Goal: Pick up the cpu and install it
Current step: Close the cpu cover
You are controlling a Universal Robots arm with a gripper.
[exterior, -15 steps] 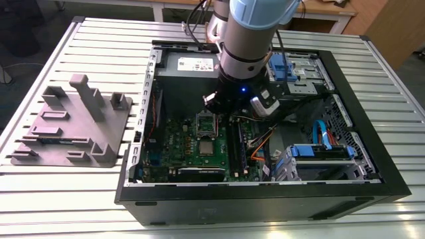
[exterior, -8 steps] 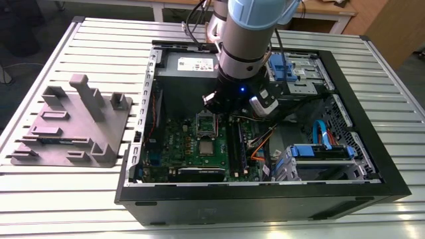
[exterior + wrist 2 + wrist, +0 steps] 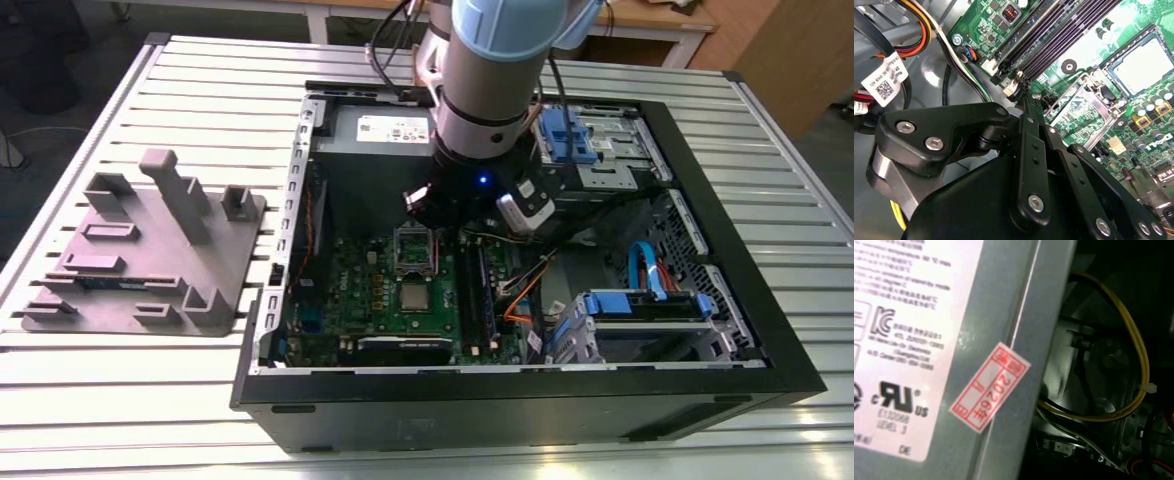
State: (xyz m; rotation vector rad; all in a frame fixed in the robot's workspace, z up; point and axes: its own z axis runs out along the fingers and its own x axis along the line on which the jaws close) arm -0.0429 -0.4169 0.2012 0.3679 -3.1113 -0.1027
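Two risks appear: the gripper (image 3: 1029, 97), its fingers pressed together and holding nothing, hangs just beside the opened steel load plate (image 3: 1079, 112) and could scrape the green motherboard (image 3: 1104, 45) with its fine parts. The cpu (image 3: 1141, 64), flat, square and matt silver, seems to lie uncovered in its socket.

The cpu (image 3: 1140, 64), a small flat square with a pale silver-grey metal top, lies level and face up, seated in its socket frame on the green board, free of the gripper (image 3: 1027, 95), a little way beyond its fingertips and not touched by them.
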